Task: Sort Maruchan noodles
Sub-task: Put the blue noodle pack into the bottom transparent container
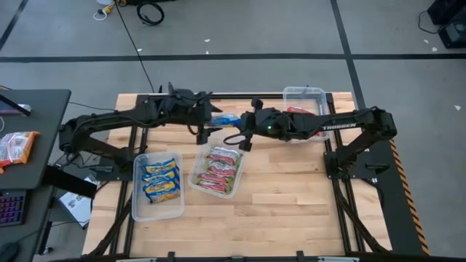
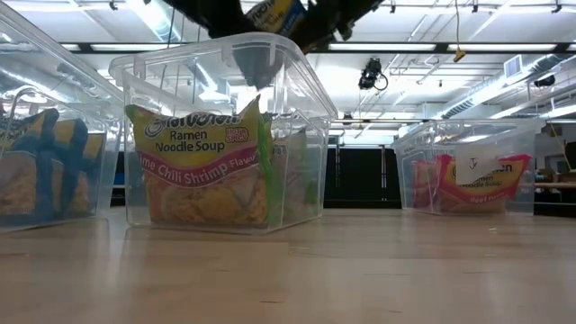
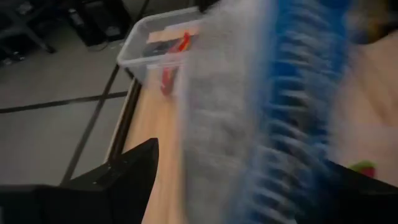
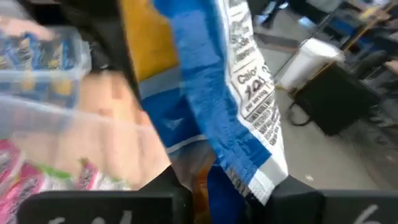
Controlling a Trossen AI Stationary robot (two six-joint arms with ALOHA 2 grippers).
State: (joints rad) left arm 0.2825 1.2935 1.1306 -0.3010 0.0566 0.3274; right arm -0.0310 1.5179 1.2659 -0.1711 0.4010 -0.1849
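The left gripper [image 1: 211, 120] and the right gripper [image 1: 239, 125] meet above the far middle of the tabletop [image 1: 291, 211], and between them hangs a blue-and-yellow packet [image 1: 224, 120]. The right gripper seems to be closed on this packet at one end, and the left gripper is open at the other; in the right wrist view the dark fingers [image 4: 143, 81] of the other arm are beside its yellow and blue face, and the right arm's own fingers are at its crimped edge. On the packet's white side panel I can read only part of a word, "Calor", above small print that is too blurred.

In the low view the middle tub [image 2: 225, 135] holds a silvery green-pink packet [image 2: 198, 162] that stands upright against the wall. Its label reads "Ramen Noodle Soup" and, on a pink band, "Lime Chili Shrimp Flavor"; the brand name above is partly hidden. From above this tub [image 1: 217, 171] lies tilted and holds several such packets.

The left tub [image 1: 158, 188] holds blue-and-yellow packets [image 1: 160, 178] in a stack. The far right tub [image 1: 306, 109] holds red-and-white packets [image 2: 472, 180], partly under the right arm. White letters "TROSSEN" stand on the right arm [image 1: 342, 125].
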